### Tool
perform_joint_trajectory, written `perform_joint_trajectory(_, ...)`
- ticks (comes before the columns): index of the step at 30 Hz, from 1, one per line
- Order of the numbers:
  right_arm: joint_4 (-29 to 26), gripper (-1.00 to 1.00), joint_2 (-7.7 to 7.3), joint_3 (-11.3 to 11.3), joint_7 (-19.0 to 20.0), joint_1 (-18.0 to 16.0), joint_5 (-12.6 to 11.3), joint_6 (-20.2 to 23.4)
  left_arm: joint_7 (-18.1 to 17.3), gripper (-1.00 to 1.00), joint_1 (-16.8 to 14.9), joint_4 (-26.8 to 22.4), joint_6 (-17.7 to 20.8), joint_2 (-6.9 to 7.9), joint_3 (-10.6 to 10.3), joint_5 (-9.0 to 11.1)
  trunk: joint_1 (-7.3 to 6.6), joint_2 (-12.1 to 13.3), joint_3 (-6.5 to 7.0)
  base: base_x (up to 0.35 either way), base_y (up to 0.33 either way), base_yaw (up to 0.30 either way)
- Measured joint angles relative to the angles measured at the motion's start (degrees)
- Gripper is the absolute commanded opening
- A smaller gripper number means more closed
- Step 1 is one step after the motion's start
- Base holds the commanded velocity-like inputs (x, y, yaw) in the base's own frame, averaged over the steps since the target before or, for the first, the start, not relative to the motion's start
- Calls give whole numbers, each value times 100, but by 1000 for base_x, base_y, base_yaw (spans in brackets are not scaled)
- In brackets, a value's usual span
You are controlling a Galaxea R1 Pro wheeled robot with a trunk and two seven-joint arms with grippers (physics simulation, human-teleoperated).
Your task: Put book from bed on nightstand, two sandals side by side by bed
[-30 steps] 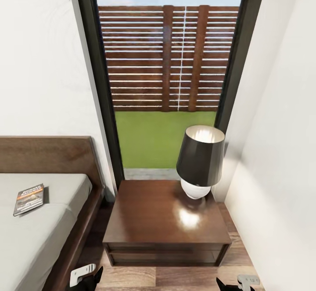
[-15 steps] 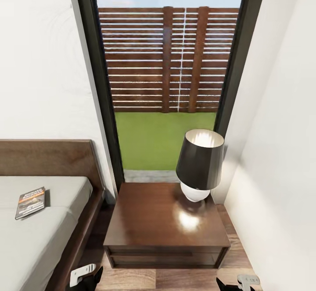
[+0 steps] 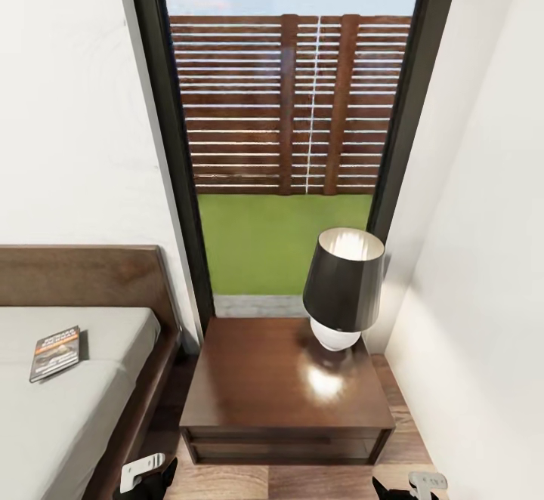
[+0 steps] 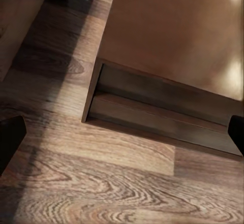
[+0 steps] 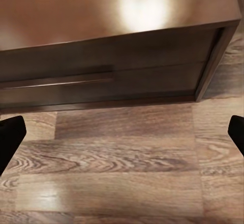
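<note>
Book (image 3: pixel 55 353) lies flat on the bed (image 3: pixel 68 409), near the headboard, well apart from the nightstand (image 3: pixel 257 387). Lamp (image 3: pixel 344 288) stands on the nightstand's far right corner. Left gripper (image 4: pixel 122 132) — fingers spread wide, nothing between them, over the wood floor (image 4: pixel 101 183) before the nightstand. Right gripper (image 5: pixel 122 132) — likewise wide and empty.

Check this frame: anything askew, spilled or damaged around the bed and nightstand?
Nothing stands out. The thin dark paperback book lies flat on the pale grey mattress, slightly angled to its edge. The black-shaded white-based lamp stands upright on the glossy dark brown nightstand, whose drawer front looks closed.
</note>
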Motion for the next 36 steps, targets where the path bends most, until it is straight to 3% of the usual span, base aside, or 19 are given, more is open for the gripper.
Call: perform_joint_trajectory(36,0,100,0,0,1,1,-4,0,-2,100,0,35,0,2,0,-5,-791,1444,647,0,0,0)
